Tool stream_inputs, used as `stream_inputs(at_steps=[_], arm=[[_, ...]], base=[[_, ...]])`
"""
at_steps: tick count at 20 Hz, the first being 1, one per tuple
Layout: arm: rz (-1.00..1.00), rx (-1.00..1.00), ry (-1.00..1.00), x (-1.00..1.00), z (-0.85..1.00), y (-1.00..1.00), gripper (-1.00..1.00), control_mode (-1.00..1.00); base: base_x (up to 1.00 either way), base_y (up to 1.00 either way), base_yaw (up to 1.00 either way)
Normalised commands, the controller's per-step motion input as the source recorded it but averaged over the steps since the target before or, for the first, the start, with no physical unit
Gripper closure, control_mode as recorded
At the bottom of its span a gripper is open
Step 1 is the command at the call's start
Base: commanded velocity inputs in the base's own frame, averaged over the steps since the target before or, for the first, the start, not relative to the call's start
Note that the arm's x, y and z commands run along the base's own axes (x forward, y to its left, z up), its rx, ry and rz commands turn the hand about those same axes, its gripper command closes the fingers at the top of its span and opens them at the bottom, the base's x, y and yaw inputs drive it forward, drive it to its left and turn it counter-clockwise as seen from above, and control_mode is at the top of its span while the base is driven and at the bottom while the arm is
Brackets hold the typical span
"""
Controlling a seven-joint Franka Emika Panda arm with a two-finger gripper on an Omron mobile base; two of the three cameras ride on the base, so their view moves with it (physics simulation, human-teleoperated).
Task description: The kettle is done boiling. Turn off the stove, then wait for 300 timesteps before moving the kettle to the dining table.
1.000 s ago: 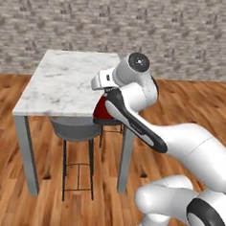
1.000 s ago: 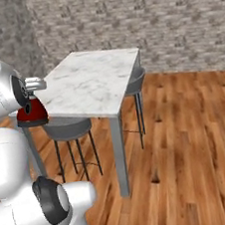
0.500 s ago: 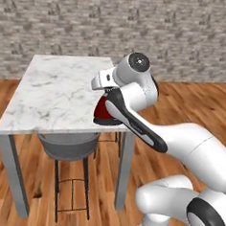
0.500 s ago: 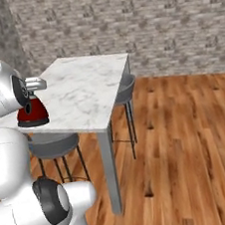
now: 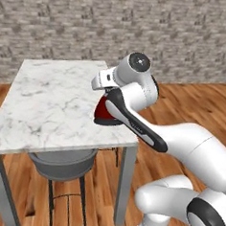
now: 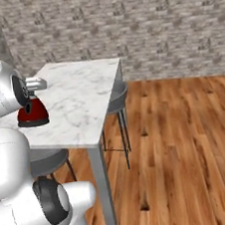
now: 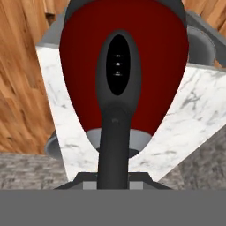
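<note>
The small red kettle hangs from its dark looped handle, and my gripper is shut on that handle from above. It sits low over the white marble dining table, near the edge closest to me. I cannot tell whether its base touches the top. In the hand view the kettle's red body bulges around the handle. The stove is out of view.
A grey round stool stands under the table's near edge, and another stool stands at its right side. Bare wooden floor stretches to the right. A brick wall runs behind the table.
The base has driven closer to the table, so the whole scene has shifted. The kettle, still gripped, now hangs over the marble top instead of beside its edge.
</note>
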Motion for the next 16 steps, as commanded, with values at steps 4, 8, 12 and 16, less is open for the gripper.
stream_inputs(at_steps=[4, 8, 12, 16], arm=[[0.00, 0.00, 0.00, 0.00, 0.00, 0.00, 1.00, 1.00], [0.00, 0.00, 0.00, 0.00, 0.00, 0.00, 1.00, 1.00], [0.00, 0.00, 0.00, 0.00, 0.00, 0.00, 1.00, 1.00], [0.00, 0.00, 0.00, 0.00, 0.00, 0.00, 1.00, 1.00]], base=[[0.55, -0.04, -0.09], [0.45, 0.00, -0.05], [0.36, 0.00, -0.03], [0.32, 0.00, -0.02]])
